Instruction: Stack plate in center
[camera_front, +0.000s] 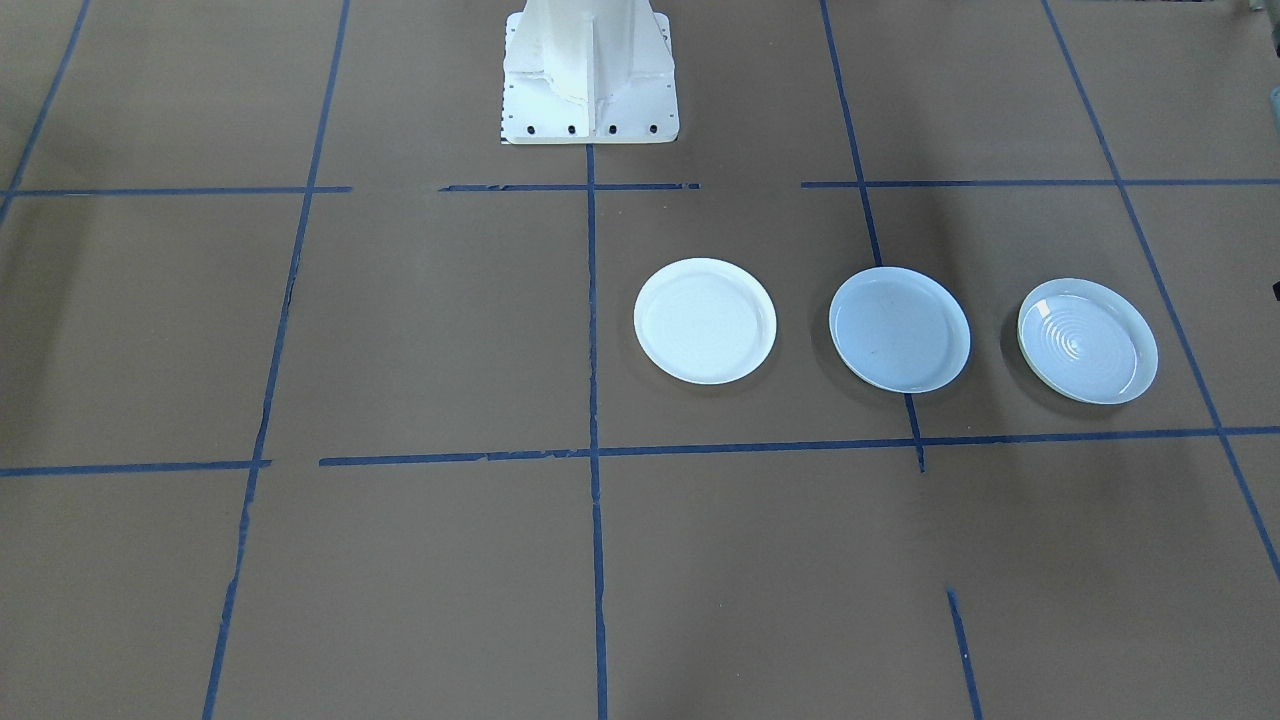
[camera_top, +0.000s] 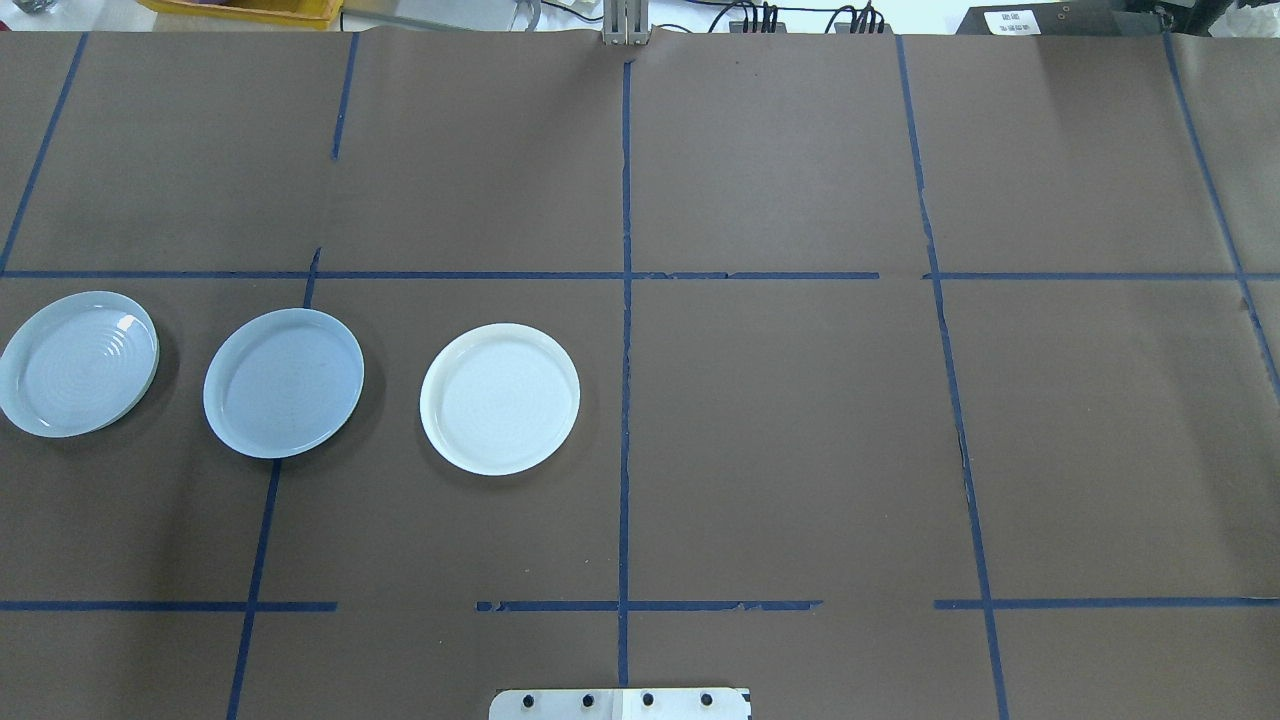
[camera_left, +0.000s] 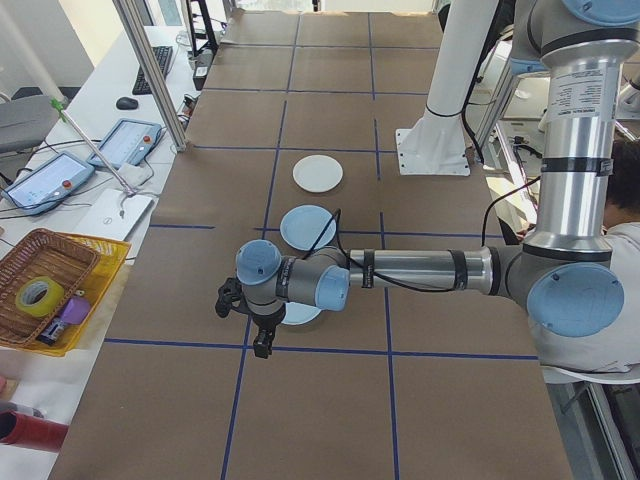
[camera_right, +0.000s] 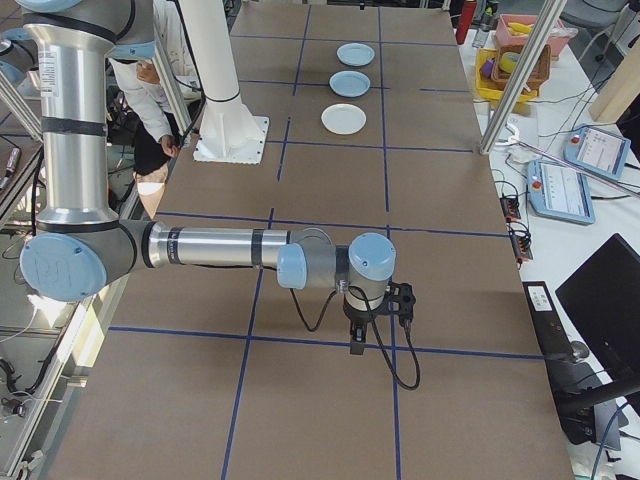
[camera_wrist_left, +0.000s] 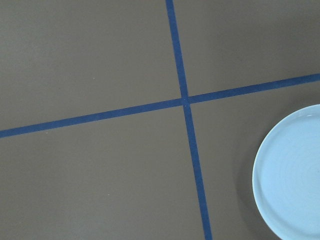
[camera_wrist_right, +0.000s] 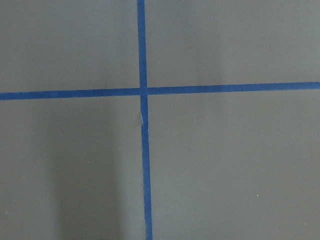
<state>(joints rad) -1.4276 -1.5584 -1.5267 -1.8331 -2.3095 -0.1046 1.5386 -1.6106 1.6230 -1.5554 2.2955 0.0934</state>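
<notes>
Three plates lie in a row on the robot's left half of the table. The pale blue center plate (camera_top: 284, 383) (camera_front: 899, 329) is the middle one. A plain white plate (camera_top: 499, 398) (camera_front: 705, 320) sits toward the table's middle. A glossy ringed plate (camera_top: 78, 363) (camera_front: 1087, 340) lies at the outer end. My left gripper (camera_left: 250, 322) hangs above the table beside the ringed plate, whose rim (camera_wrist_left: 295, 175) shows in the left wrist view. My right gripper (camera_right: 378, 320) hovers over bare table far from the plates. I cannot tell whether either gripper is open or shut.
Blue tape lines (camera_top: 625, 300) grid the brown table cover. The robot's white base (camera_front: 590, 70) stands at the table's near edge. A yellow tray with a wicker basket (camera_left: 45, 290) and tablets (camera_left: 125, 143) sit on the operators' side. A person (camera_right: 150, 90) sits beside the base.
</notes>
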